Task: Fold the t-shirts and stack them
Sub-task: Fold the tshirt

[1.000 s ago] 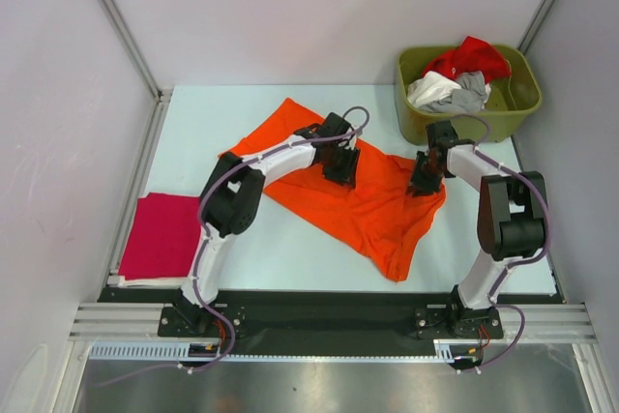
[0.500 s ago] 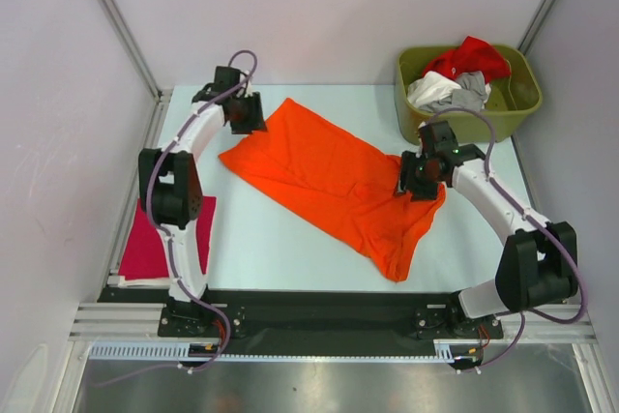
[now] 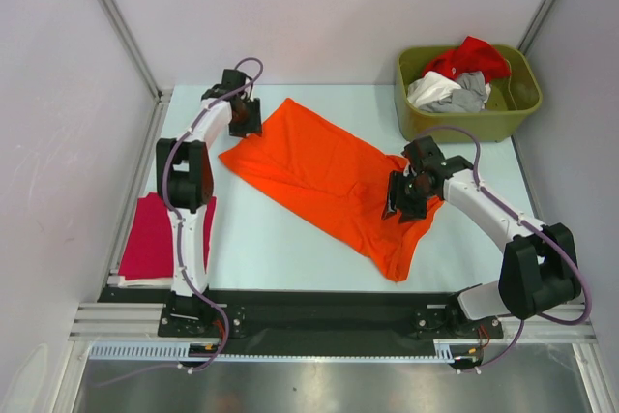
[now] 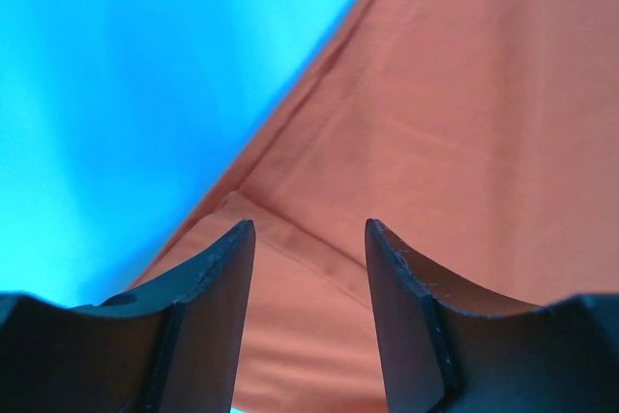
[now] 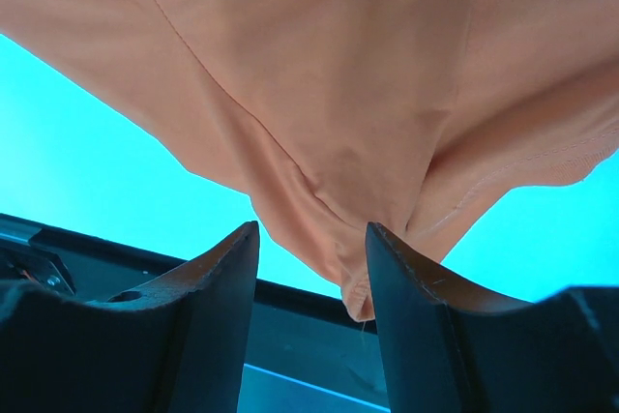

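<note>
t-shirts: 5 (orange tee (image 3: 329, 166), magenta tee (image 3: 160, 234), three in the bin (image 3: 464, 129)) | bin: 1 | left pincer (image 4: 309, 234), right pincer (image 5: 311, 234): 2

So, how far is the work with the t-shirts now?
Done: one magenta t-shirt lies folded at the table's near left edge. In hand: the orange t-shirt is spread out, not yet folded; the left hand and right hand hover over opposite ends, both open, holding nothing. Left: fold and stack it, then the red, white and grey t-shirts in the green bin.

left gripper (image 4: 308, 231) parted, right gripper (image 5: 309, 231) likewise — empty
</note>
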{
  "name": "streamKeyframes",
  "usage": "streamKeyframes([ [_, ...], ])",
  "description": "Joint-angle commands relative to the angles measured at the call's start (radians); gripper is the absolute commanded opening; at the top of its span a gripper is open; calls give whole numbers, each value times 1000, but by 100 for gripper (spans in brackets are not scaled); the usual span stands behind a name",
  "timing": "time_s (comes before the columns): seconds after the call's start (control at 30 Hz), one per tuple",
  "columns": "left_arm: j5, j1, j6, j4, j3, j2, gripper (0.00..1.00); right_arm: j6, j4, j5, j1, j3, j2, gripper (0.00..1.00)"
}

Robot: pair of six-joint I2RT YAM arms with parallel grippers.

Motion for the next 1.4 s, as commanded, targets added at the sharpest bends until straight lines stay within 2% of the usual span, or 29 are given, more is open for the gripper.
streamKeyframes([
  [0.0,-104,-1,2,-5,11,-32,55,13,3,-24,-7,16,-18,53],
  [0.1,-155,-1,0,-5,-9,-40,56,16,18,-37,-7,16,-3,53],
  [0.4,-132,-2,2,-3,3,-5,54,22,34,-52,-10,14,11,52],
  [0.63,-129,-1,5,-5,26,21,43,27,37,-55,-21,-13,-6,52],
  [0.83,-129,-1,-12,-3,14,32,38,30,47,-73,-42,-29,-15,51],
  [0.9,-130,-1,-12,-5,14,34,34,27,47,-73,-44,-30,-15,51],
  [0.97,-135,-1,-9,-3,17,30,25,25,37,-67,-44,-30,-17,51],
  [1.0,-138,-1,-8,-3,18,32,17,24,35,-67,-42,-33,-18,51],
  [1.03,-146,-1,-6,0,20,26,1,25,30,-67,-41,-39,-20,50],
  [1.37,-196,-1,-28,70,-17,-32,0,24,24,-70,-39,-84,-50,50],
])
